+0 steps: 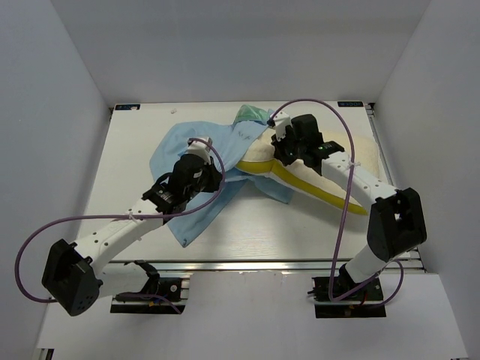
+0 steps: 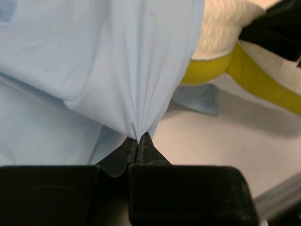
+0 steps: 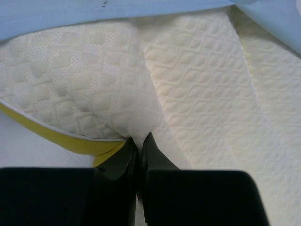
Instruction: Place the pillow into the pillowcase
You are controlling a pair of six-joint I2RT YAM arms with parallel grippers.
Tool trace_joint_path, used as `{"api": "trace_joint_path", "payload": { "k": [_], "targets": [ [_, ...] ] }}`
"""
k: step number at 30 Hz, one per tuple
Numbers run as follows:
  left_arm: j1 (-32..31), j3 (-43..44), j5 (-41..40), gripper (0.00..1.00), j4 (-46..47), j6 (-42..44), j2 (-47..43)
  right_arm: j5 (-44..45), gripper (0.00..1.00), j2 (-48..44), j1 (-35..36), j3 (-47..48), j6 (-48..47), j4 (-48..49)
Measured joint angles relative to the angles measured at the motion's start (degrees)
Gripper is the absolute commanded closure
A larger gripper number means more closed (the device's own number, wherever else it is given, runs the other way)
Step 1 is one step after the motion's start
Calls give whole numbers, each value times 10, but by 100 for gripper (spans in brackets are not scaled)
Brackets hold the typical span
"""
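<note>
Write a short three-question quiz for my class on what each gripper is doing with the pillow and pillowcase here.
1. True or false: the left gripper is shut on the pillowcase.
2. What does the right gripper pinch? A the pillow; B the pillowcase; C nothing.
3. Fill in: the band along the pillow's side is ____.
Key: 1 true; 2 A; 3 yellow.

The pillowcase hides one end of the pillow, and the right arm covers its middle.
</note>
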Motion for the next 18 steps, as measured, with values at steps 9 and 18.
{"api": "trace_joint_path", "payload": {
  "k": [9,18],
  "targets": [
    [1,176,123,100,-80,9,62,6,100,23,23,42,-6,-10],
    [6,266,219,99,-146,-3,101,48,100,49,75,53,-1,5]
  ]
}}
